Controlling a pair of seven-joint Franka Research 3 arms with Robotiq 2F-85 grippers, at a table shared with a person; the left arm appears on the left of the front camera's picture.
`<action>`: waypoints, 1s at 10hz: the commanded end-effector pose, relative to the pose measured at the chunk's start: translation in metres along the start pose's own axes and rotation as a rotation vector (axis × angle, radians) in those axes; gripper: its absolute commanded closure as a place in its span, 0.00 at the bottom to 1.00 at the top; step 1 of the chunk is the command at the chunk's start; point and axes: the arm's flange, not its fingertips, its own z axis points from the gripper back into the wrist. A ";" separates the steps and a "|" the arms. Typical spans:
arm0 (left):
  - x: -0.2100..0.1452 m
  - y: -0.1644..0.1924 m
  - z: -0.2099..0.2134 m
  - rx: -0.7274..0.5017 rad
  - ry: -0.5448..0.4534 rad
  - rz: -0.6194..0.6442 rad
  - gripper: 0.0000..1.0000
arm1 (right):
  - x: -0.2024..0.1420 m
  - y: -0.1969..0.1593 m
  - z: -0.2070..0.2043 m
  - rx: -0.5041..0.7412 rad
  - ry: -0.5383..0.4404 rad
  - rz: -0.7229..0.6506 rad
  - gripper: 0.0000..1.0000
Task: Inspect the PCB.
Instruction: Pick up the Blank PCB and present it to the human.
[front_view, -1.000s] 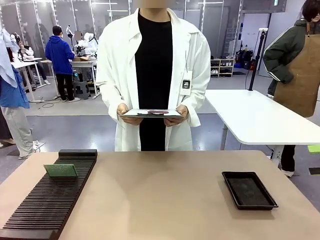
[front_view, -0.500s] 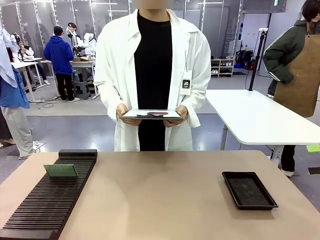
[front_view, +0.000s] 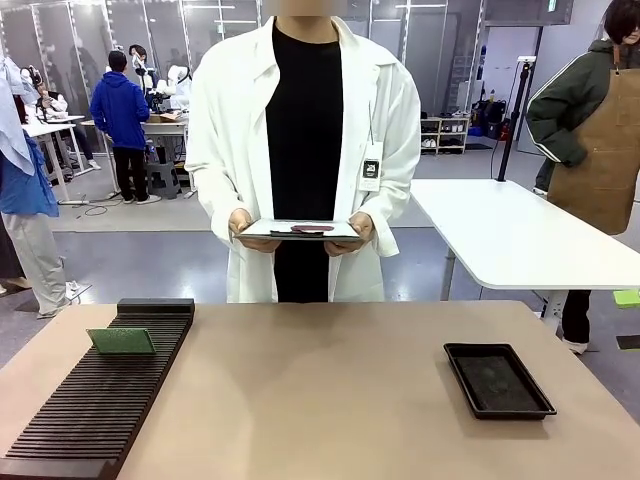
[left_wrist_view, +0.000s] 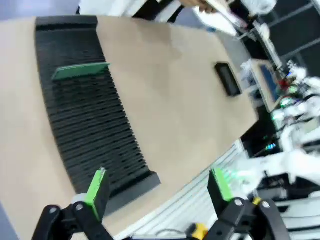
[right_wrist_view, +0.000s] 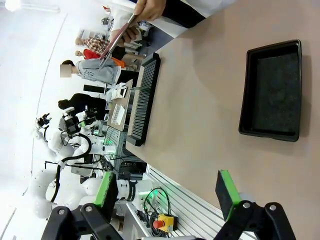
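Note:
The green PCB (front_view: 121, 341) stands on edge in a slot near the far end of the black slotted rack (front_view: 100, 395) on the table's left; the left wrist view shows the PCB (left_wrist_view: 80, 70) far ahead on that rack (left_wrist_view: 90, 125). My left gripper (left_wrist_view: 157, 186) is open and high above the rack's near end, nothing between its green pads. My right gripper (right_wrist_view: 167, 194) is also open and empty, above the table's near edge, well short of the black tray (right_wrist_view: 274, 90).
A shallow black tray (front_view: 497, 380) lies on the table's right. A person in a white coat stands at the far side, both hands holding a flat tablet-like slab (front_view: 298, 230). A white table (front_view: 520, 235) stands behind on the right.
The person has shifted the held slab very slightly to the left. The PCB, rack and tray have not moved.

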 end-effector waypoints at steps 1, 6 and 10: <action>0.036 -0.006 -0.040 0.157 0.134 -0.175 0.00 | 0.000 0.000 0.001 0.007 0.001 0.005 0.00; 0.091 -0.030 -0.149 0.336 0.408 -0.543 0.00 | 0.000 0.000 0.001 0.007 0.001 0.005 0.00; 0.086 -0.035 -0.168 0.298 0.430 -0.558 0.00 | 0.000 0.000 0.001 0.007 0.001 0.005 0.00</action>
